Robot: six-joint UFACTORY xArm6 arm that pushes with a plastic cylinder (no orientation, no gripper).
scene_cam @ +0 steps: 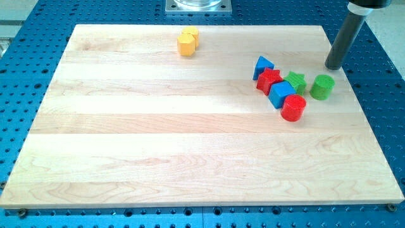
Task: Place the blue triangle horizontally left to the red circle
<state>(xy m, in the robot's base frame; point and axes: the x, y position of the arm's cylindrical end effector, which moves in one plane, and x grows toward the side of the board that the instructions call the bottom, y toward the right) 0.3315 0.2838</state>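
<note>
A: What is seen, starting from the biggest thing?

B: A wooden board is laid on a blue perforated table. At the view's top right the dark rod is seen coming down, and my tip is set on the board near its right edge. No gripper is carried, so nothing is spread, pressed together or pinched.

A: And the blocks?

B: A cluster is found at the right. The blue triangle is placed at its upper left, touching the red star. The blue cube is pressed between that star and the red circle. The green star and green cylinder are seen just below my tip, which is touching none of them. Two yellow blocks are set together near the top edge, well apart.
</note>
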